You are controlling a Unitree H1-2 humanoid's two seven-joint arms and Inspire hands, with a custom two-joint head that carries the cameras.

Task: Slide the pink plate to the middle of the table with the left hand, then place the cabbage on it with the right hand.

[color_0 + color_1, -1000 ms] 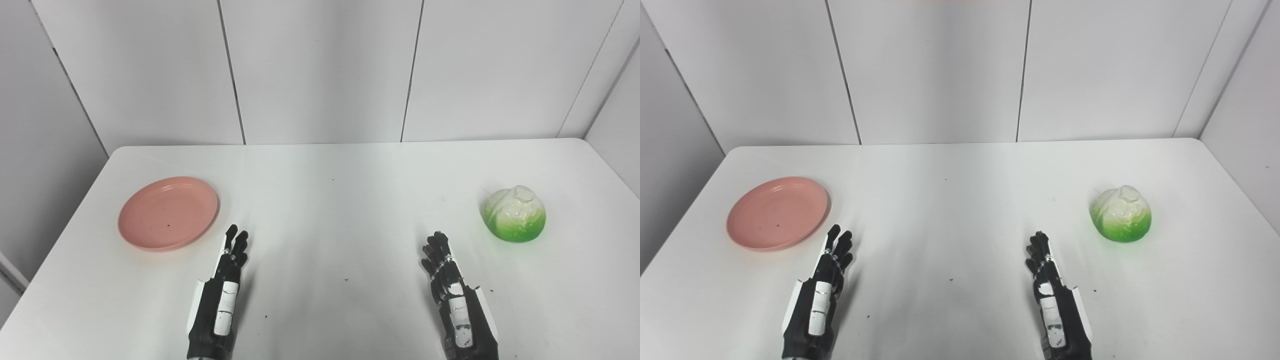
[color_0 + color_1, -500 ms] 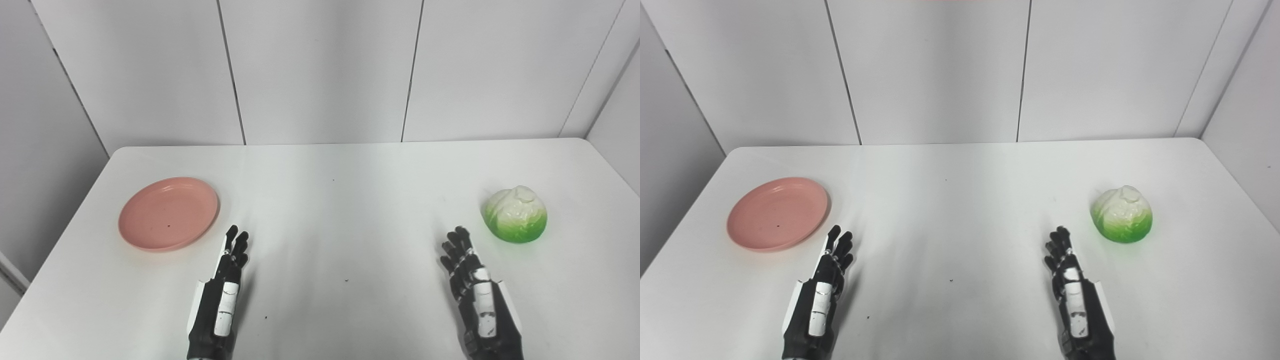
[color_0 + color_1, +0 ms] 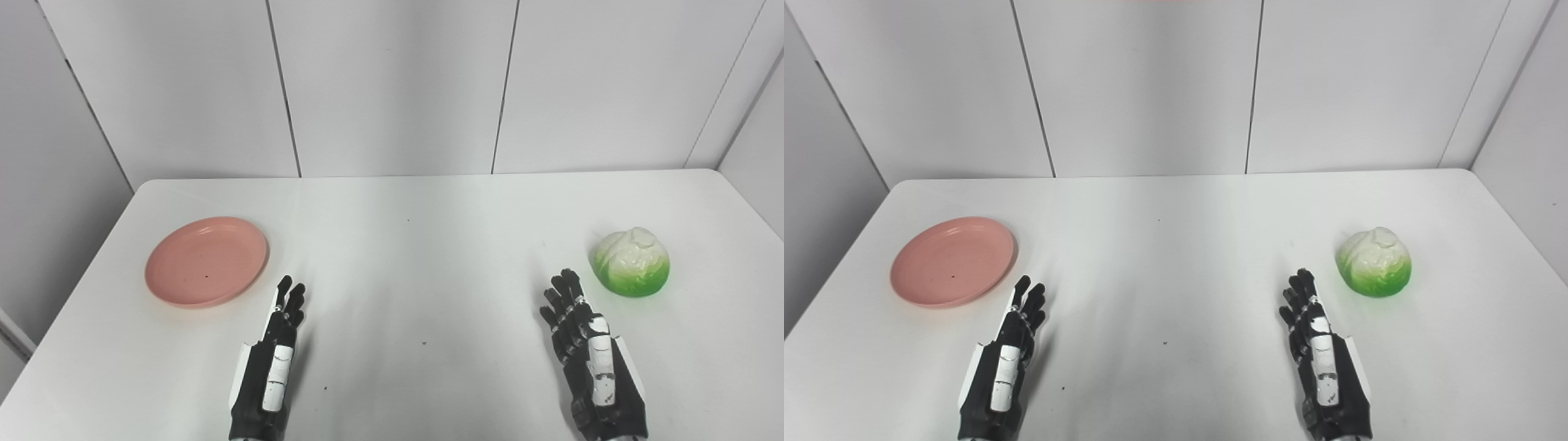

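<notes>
- Black, jointed plastic with white panels makes up the left hand, its wrist cut off by the bottom edge; the fingers are stretched forward, held close together, and it grips nothing.
- Right hand, same build, also cut off at the wrist, has its fingers slightly spread and extended, empty, near the cabbage but apart from it.
- Whether either palm touches the matte white table is hard to tell.
- Farther back on the left lies the round, shallow pink plate, smooth, with a raised rim, bare but for a dark speck.
- Far right sits the glossy, lumpy cabbage, white on top, green below.
</notes>
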